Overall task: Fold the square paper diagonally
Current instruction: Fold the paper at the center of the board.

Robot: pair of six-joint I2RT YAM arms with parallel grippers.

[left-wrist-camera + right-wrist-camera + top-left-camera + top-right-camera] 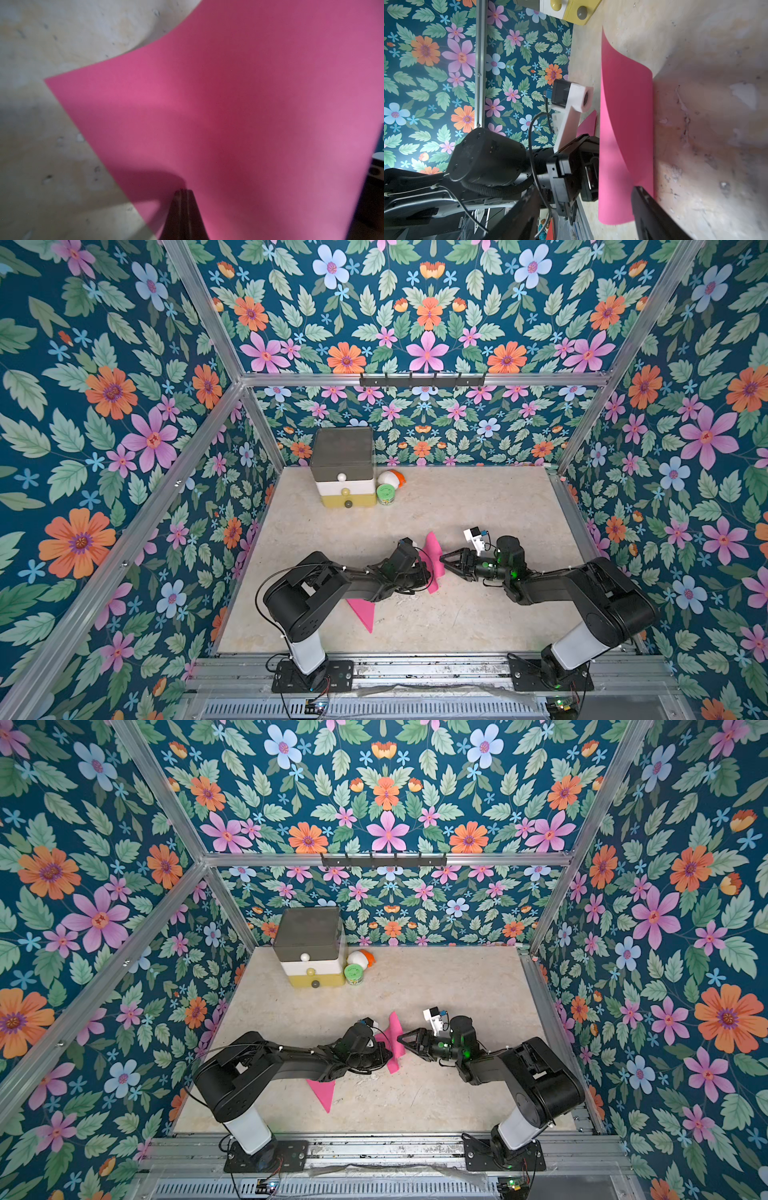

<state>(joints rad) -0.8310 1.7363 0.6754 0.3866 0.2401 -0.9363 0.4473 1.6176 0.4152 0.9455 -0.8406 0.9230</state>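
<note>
**1. Work surface.** The table (490, 506) is a beige marbled top. Floral panels (124, 489) close its left, far and right edges.

**2. Task item.** The pink paper (432, 560) is in the near half of the table, roughly midway between the left and right edges. One part of it stands lifted and curled, with its upper corner pointing toward the far edge. A separate pink piece lies flat toward the near edge and shows from under the left arm (316, 585). In the left wrist view, one free edge of the sheet bows in an arc above the table. That edge meets a straight edge at a sharp corner.

**3. Left gripper** (182, 193). The jaws are pressed together on the paper, inboard of its edge. In both top views the wrist and the sheet largely hide the tips.

**4. Right gripper** (444, 563). The jaws stand wide and hold nothing. The gripper is just beside the raised part of the sheet, on its right side. In the right wrist view one of its fingers (652, 209) overlaps the lower edge of the sheet, but contact cannot be told.

**5. Clearance.** Bare tabletop runs from the paper to the right edge and toward the far edge. A drawer unit (343, 472) occupies the far left corner. A green-lidded jar (385, 494) and a white-and-orange object (391, 477) sit just beside it, all well apart from the paper.
</note>
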